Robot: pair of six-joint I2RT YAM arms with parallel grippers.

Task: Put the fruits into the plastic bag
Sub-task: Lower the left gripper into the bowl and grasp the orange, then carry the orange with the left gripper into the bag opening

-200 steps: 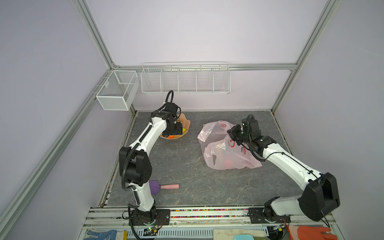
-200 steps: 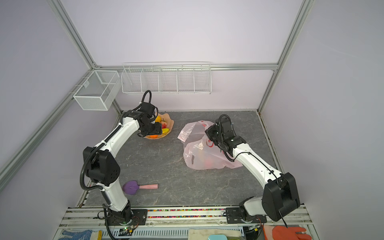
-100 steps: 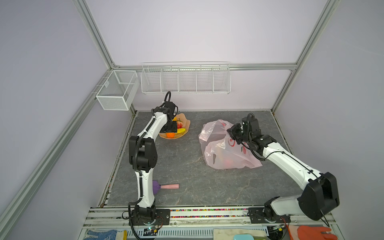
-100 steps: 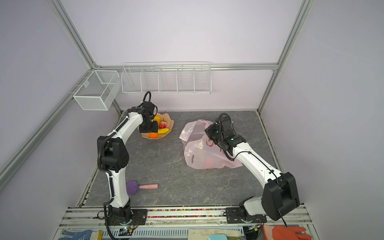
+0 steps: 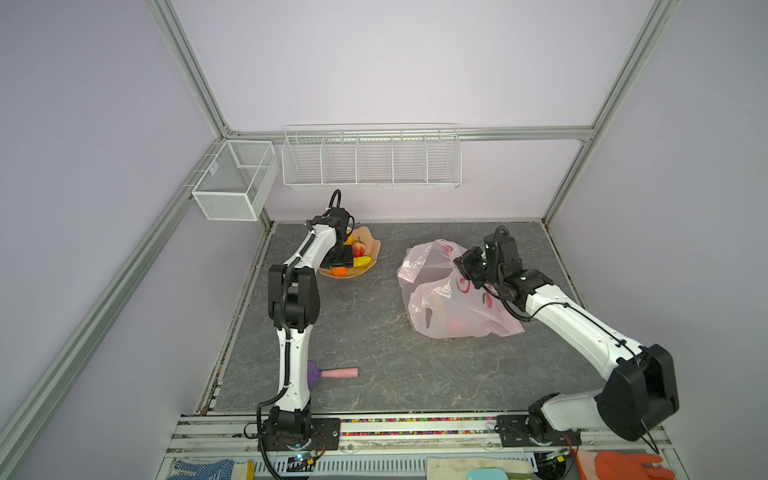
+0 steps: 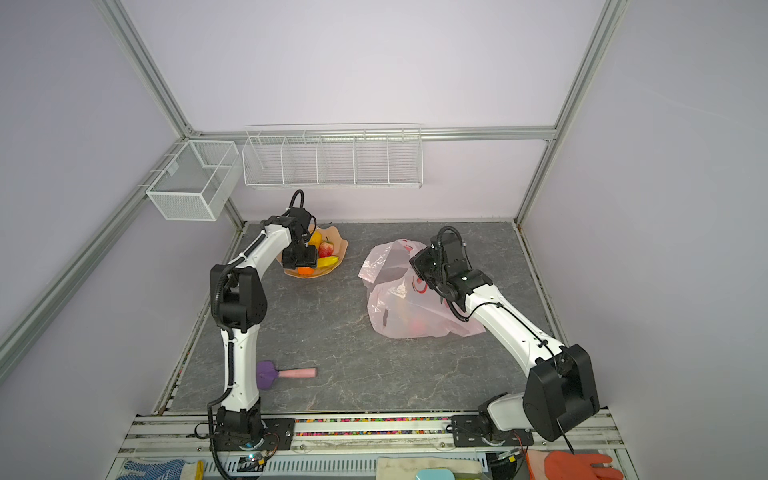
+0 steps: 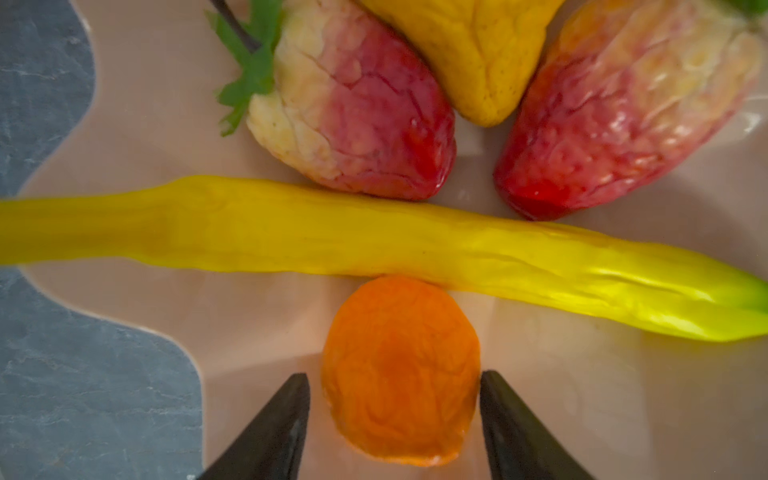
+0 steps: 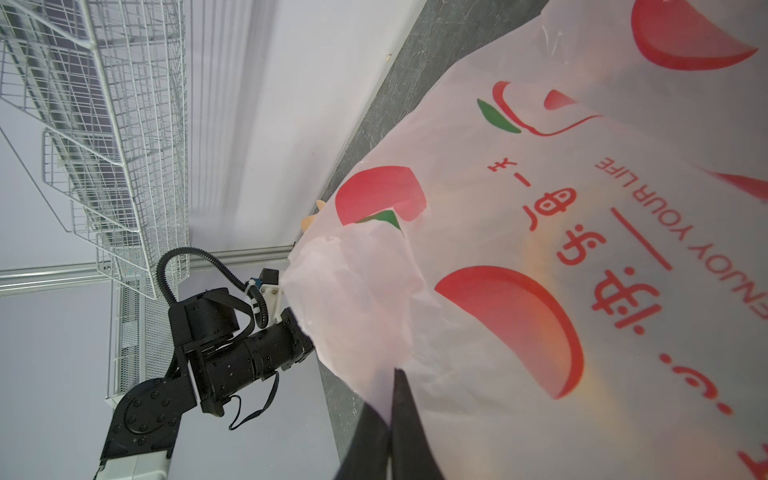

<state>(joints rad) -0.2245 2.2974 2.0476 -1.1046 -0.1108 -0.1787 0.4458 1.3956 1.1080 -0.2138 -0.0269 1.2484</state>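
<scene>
A: In both top views, where do the grippers sit?

B: The left gripper [image 5: 343, 261] hangs over the peach bowl [image 5: 375, 248], near the mat's back left corner. Its jaws are hidden under the wrist there. The right gripper [image 5: 464, 266] is at the upper edge of the plastic bag [image 5: 451, 309], right of centre. Red and yellow shapes show dimly through the film.

A: Free room?

B: There is bare mat [image 6: 332, 324] between bowl and bag and across the front. Only a purple-headed utensil [image 6: 286, 372] lies there, by the left arm's lower link.

A: What does the left wrist view add?

B: The jaws stand apart, one fingertip on each side of the orange [image 7: 399, 328]. It lies in the bowl against a banana [image 7: 332, 237]. Beyond the banana are two strawberries [image 7: 353, 124] and a yellow fruit [image 7: 478, 54]. The bowl's wavy rim is close on one side, with grey mat past it.

A: And the right wrist view?

B: The fingers are pressed flat together on a fold of the bag. The red printing reads clearly, and a wire rack [image 8: 104, 124] on the back wall stands beyond.
</scene>
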